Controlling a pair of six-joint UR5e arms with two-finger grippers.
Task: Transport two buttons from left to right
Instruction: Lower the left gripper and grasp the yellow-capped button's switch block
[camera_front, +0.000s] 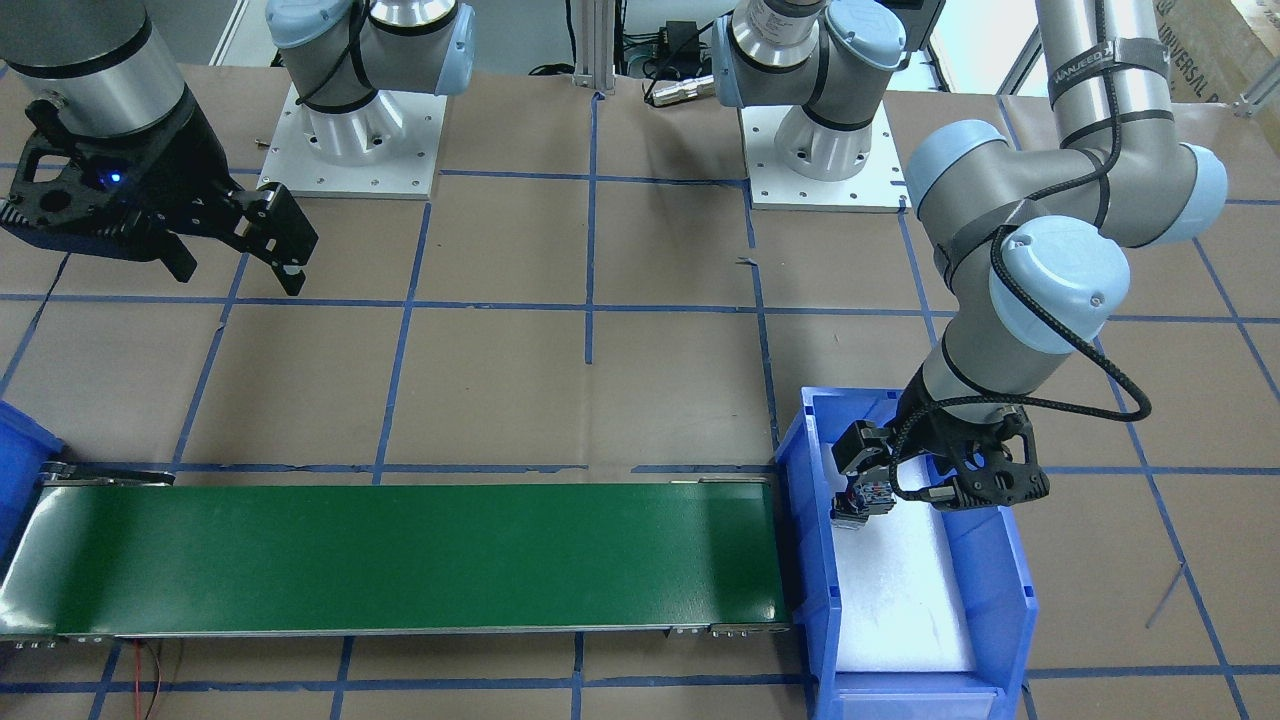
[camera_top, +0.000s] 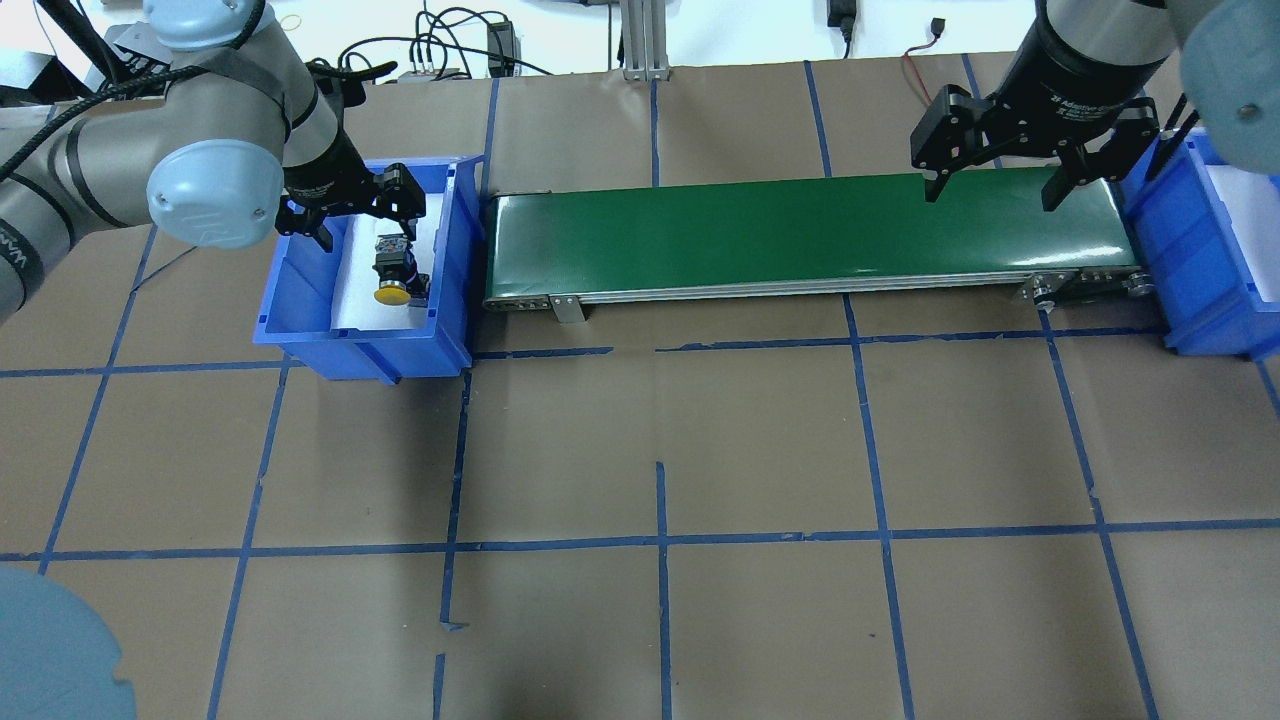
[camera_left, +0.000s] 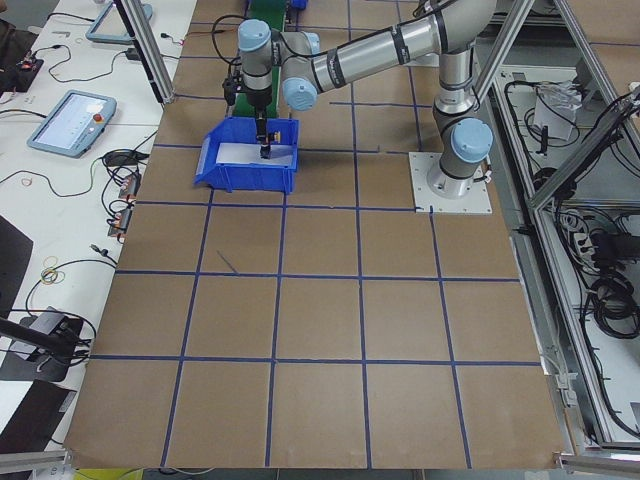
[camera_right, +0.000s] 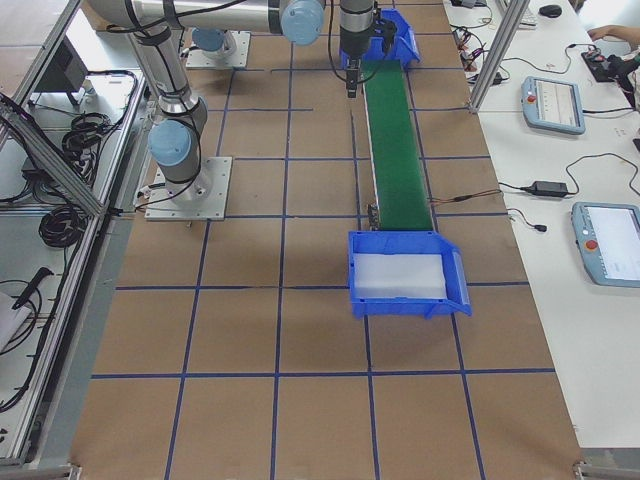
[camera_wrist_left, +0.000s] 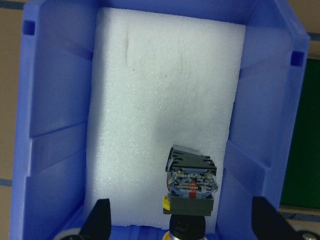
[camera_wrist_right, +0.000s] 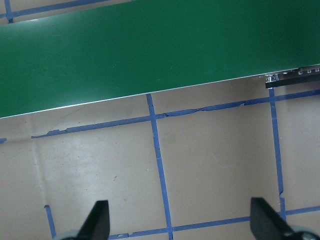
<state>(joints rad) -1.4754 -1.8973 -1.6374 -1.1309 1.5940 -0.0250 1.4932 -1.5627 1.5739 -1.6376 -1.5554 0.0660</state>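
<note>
Left wrist-mounted view: the left gripper (camera_wrist_left: 181, 220) is seen spread wide, with its two fingertips (camera_wrist_left: 101, 220) standing well to either side of the yellow-capped button (camera_wrist_left: 192, 182), and nothing is pinched. The button is laid on its side on the white foam pad (camera_wrist_left: 160, 90) that lines the left bin (camera_wrist_left: 55, 100). Its terminal block is turned up toward the camera and its cap toward the robot's side of the bin. A grasp across the black-and-grey block is therefore judged to be the step in hand (the block's flat flanks would likely be held more surely than the rounded cap). The button is offset toward the bin wall next to the conveyor belt (camera_top: 800, 235), which may leave one finger little room. In the overhead view the right gripper (camera_top: 990, 185) is held open above the bare table beside the belt, presumably so that whatever is carried along can be received. Only this one button is shown; the red-capped one is found in no view, and the task is judged to be near its start.
</note>
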